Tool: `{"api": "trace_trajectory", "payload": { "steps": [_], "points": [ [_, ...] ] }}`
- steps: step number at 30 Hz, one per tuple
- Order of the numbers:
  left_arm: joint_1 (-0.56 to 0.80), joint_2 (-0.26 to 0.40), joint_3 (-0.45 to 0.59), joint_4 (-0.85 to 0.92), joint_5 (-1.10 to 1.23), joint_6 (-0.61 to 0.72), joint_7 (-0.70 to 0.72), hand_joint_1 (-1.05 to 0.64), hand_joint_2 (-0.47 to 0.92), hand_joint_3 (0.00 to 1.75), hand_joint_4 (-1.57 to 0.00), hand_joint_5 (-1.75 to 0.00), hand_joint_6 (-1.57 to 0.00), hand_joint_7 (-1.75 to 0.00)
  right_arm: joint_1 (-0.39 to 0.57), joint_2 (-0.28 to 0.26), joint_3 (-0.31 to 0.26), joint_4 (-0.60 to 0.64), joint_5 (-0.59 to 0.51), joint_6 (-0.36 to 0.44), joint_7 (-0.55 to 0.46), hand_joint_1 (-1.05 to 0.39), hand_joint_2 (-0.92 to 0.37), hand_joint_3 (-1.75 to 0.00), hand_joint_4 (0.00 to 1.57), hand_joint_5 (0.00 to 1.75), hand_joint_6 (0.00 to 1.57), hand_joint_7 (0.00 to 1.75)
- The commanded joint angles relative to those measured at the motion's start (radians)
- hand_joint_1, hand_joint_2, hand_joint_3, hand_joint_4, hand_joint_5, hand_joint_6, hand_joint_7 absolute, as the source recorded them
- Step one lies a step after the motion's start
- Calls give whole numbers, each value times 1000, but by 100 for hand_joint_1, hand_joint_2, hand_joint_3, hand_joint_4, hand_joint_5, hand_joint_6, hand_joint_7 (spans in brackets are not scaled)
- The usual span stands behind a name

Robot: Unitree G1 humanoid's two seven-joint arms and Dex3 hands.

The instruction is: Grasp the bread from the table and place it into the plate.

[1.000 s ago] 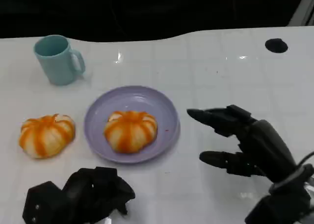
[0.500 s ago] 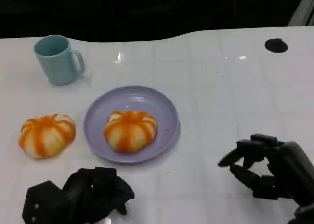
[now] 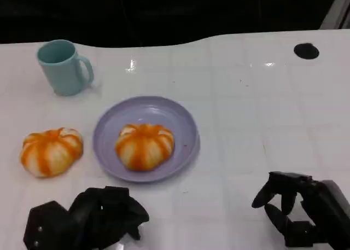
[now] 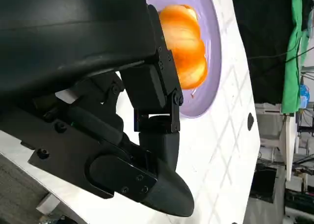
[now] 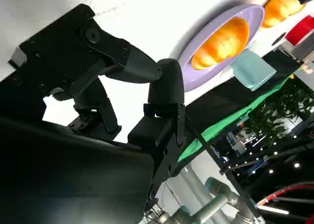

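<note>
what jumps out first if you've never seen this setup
The orange-striped bread sitting in the lilac plate at the table's middle catches the eye first, with a second bread lying on the bare table just left of the plate. Behind them at the far left stands a teal mug. Along the near edge are the two black hands: the left hand curled in and empty, the right hand with fingers bent, holding nothing.

Left robot hand (image 4: pixel 122 136): you had its black fingers curled in, holding nothing.
Bread (image 4: pixel 185 46): your orange loaf lay on the plate.
Plate (image 4: pixel 208 94): lilac, resting on the white surface (image 4: pixel 221 165).
</note>
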Motion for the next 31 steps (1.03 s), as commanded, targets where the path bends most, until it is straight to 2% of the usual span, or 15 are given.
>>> {"api": "trace_trajectory", "payload": {
  "steps": [1, 18, 31],
  "points": [
    [7, 21, 4, 9, 7, -3, 1, -105, 83, 1, -88, -152, -134, -72, -11, 2, -7, 31, 3, -15, -19, -38, -43, -120, 83, 175, 80, 135],
    [-13, 31, 8, 49, 5, -21, -8, -105, 83, 1, -88, -151, -133, -72, -44, -3, 18, 89, -78, -36, -99, -36, -44, -117, 83, 175, 81, 132],
    [-8, 29, 8, 42, 2, -17, -10, -105, 83, 1, -89, -151, -133, -73, -45, -7, 28, 94, -93, -43, -128, -37, -44, -115, 83, 174, 84, 128]
  ]
}}
